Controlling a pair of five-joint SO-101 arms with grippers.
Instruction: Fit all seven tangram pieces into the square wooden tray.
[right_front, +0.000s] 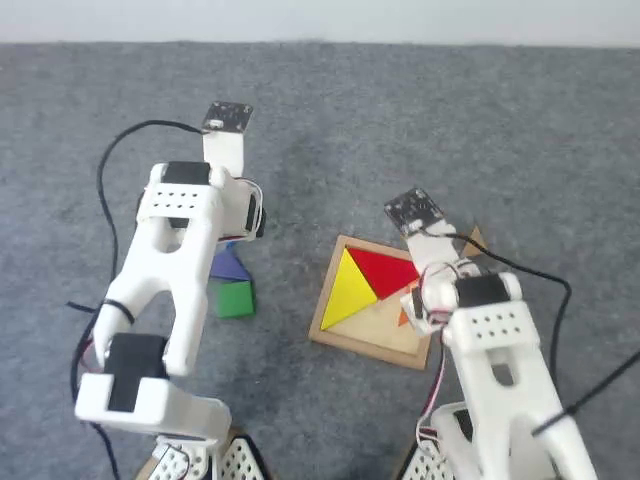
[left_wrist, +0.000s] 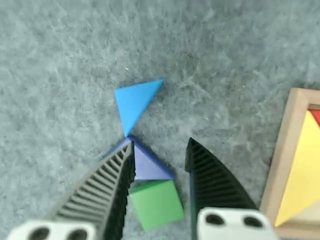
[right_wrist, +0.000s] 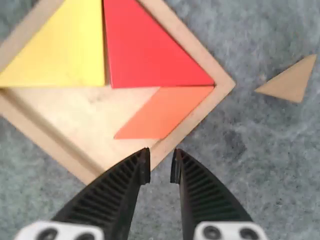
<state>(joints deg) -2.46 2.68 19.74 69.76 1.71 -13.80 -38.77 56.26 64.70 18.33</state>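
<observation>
**Tray.** Square wooden tray (right_front: 365, 350) is lying on the grey felt-covered desk (right_front: 450, 130), turned slightly askew to the arms.

**Pieces seated (three).** Large yellow triangle (right_wrist: 65, 50) and large red triangle (right_wrist: 145, 50) are sitting edge to edge. Orange parallelogram (right_wrist: 165, 112) is lying against a short side of the red one. The remaining floor of the tray is showing bare wood.

**Pieces loose (four).**
- Small tan wooden triangle (right_wrist: 287, 82) is lying just beside the tray's corner.
- Light blue triangle (left_wrist: 135, 102), dark blue triangle (left_wrist: 147, 162) and green square (left_wrist: 157, 202) are clustering well apart from the tray. The two blues are meeting tip to tip, and the green square is touching the dark one's base.

**Left jaws.** Standing about half open, gripping nothing, and straddling the dark blue triangle.

**Right jaws.** Parted by a narrow gap, holding nothing, and hovering by the tray's right rim.

**Handling note.** The step in hand is probably taking up the dark blue triangle. The jaws should be closing on its two slanted edges, low against the felt. They should stay off the green square, and the lift should go straight up so that the neighbouring pieces are not dragged along.
</observation>
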